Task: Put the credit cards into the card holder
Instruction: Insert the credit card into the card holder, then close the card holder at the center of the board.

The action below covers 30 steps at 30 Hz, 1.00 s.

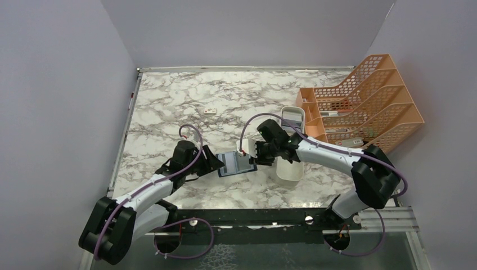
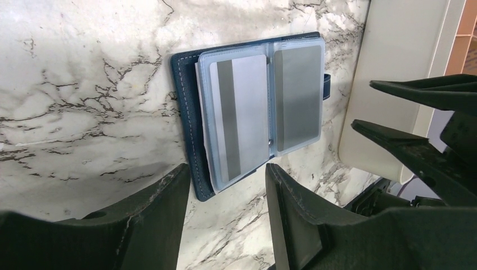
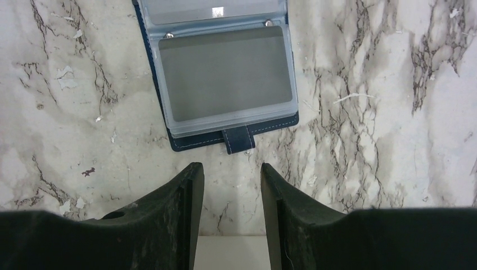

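Left tool (image 2: 228,174): fingers apart, nothing held, poised at one end of the card holder (image 2: 185,112). Right tool (image 3: 229,169): fingers apart, empty, just short of the snap tab (image 3: 240,139). Card holder lies open and flat on the marble surface (image 2: 84,84), between both tools. A white credit card with a grey stripe and a grey one sit in its clear sleeves, one per panel. White tray (image 2: 388,73) just beside.

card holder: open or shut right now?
Open. The card holder lies spread flat on the marble table, both clear sleeve pages facing up with a white, grey-striped card in one and a grey card in the other, and its snap tab is unfastened.
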Available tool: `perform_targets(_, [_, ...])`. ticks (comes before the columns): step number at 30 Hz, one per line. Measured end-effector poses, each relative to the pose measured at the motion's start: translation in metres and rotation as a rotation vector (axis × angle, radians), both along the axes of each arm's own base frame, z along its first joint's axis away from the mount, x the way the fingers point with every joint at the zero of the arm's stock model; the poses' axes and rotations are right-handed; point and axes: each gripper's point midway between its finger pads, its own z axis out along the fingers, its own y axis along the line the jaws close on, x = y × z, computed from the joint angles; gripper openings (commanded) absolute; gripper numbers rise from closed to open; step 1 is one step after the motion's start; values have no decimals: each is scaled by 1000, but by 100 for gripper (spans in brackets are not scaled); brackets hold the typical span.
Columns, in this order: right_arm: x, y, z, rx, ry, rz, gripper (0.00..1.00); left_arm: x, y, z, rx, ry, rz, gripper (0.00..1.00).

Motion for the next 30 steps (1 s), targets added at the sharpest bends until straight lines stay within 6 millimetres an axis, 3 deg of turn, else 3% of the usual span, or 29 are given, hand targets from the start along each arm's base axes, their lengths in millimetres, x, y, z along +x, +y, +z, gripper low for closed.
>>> perform_targets(8, [-1,0,-31,-66,26,67,45,0,0,-1,-2,4,-2,55])
perform_targets(14, [2,5,-43,-84,35,101,44,0,0,-2,1,5,-3,55])
perform_targets(30, [18,27,-33,-59,8,151,46,-1,3,-12,26,28,-9,56])
